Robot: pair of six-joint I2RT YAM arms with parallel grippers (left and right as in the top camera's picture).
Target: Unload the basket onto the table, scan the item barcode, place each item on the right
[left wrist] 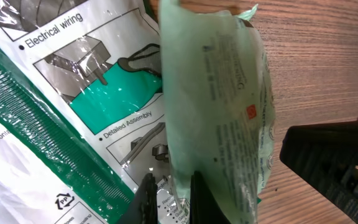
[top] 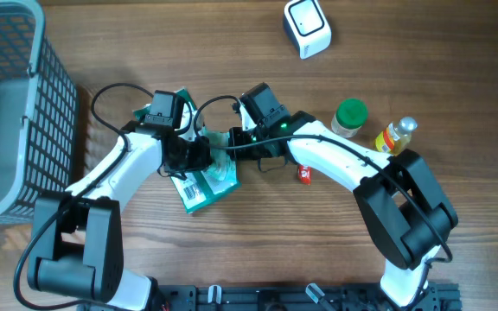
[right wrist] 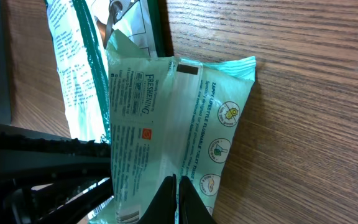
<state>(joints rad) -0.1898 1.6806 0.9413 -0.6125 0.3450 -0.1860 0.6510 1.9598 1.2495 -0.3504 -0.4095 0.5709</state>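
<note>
Currently, item one: pale green wipes packet [right wrist: 179, 112], mid-tabletop [top: 258, 250], overlapping a green-and-white cable-tie pack [top: 199, 188]; I cannot tell whether it rests on the pack or is lifted off it. Left gripper [left wrist: 173, 199]: I see it pinching the packet's edge, film caught between its fingers. Right gripper [right wrist: 176, 199]: pressed together on the same packet from the other side, the printed face toward its camera. White scanner [top: 307, 28]: well apart, at the tabletop's far edge.

Shop checkout setup: scanner [top: 307, 26], basket [top: 7, 104]
</note>
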